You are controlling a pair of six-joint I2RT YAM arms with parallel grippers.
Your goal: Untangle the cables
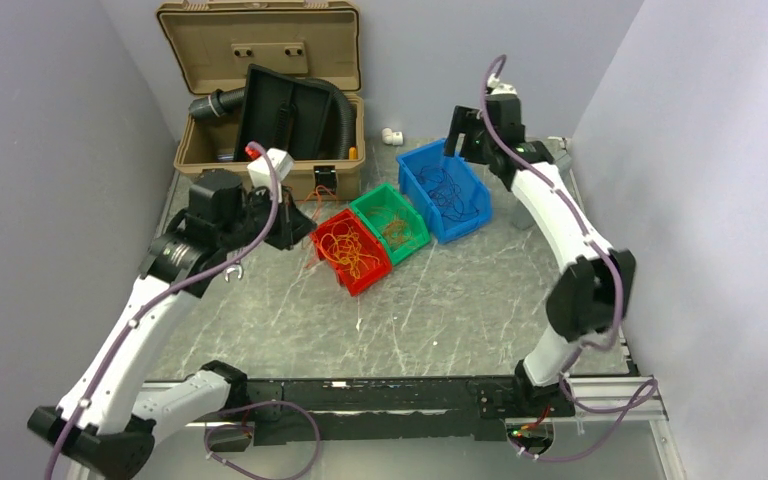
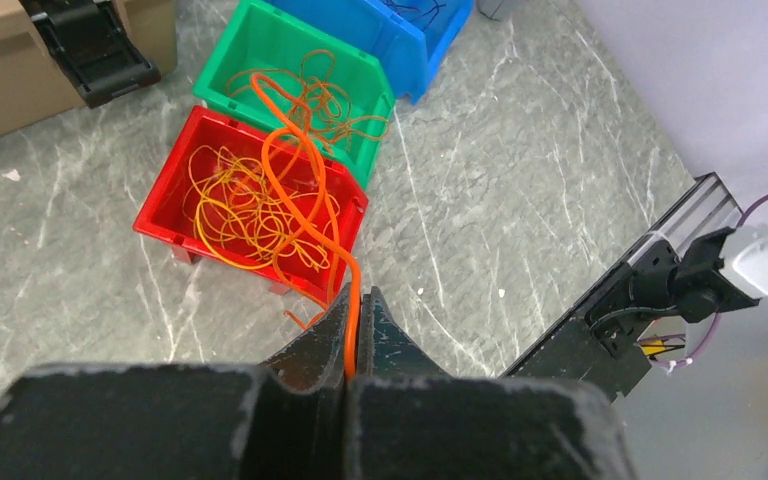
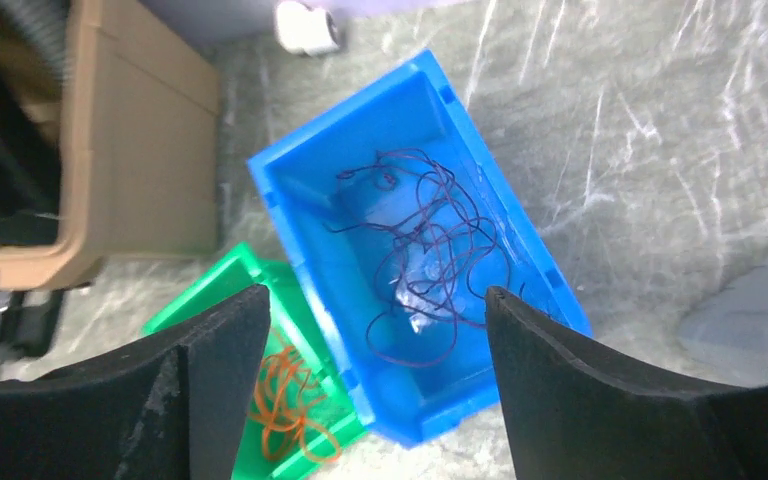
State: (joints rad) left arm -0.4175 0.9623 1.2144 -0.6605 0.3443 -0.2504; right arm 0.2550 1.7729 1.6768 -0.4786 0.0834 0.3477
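Observation:
Three bins stand side by side mid-table: red, green and blue. A tangle of thin orange cables fills the red bin. More orange cables lie in the green bin, and dark purple cables in the blue bin. My left gripper is shut on one orange cable, which hangs loose from the jaws; it sits left of the red bin. My right gripper is open and empty above the blue bin.
An open tan case with a black corrugated hose stands at the back left. A small white fitting lies behind the blue bin. A black rail runs along the near edge. Grey walls close both sides.

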